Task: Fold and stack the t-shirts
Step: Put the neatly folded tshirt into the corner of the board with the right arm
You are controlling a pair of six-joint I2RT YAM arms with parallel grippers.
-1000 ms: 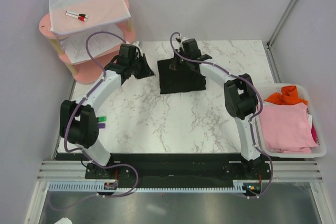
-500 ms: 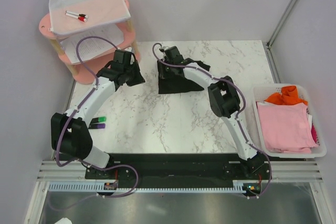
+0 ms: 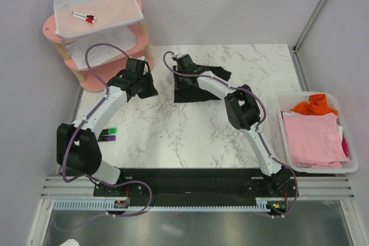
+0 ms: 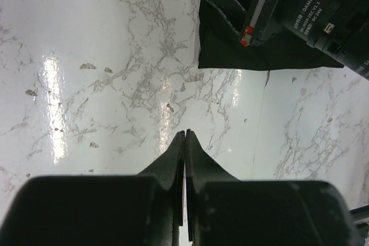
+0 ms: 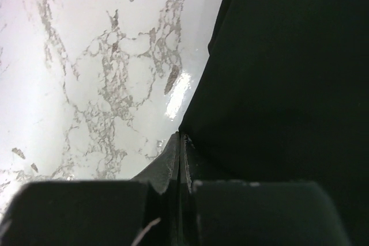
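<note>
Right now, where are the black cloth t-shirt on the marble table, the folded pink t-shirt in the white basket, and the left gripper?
black cloth t-shirt (image 3: 185, 94): top external view, near-left corner.
folded pink t-shirt (image 3: 314, 139): top external view, middle of its upper face.
left gripper (image 4: 184, 136): left wrist view, between the shut fingertips.

I see the folded t-shirt (image 3: 199, 89) lying far-centre on the table (image 3: 190, 136), my right tool (image 5: 180, 137) at its left edge, my left tool (image 4: 184, 135) further left, the other t-shirts (image 3: 314, 139) in the basket (image 3: 323, 169) beside the table's right edge, and the shelf (image 3: 95, 83) beyond its far-left corner.
</note>
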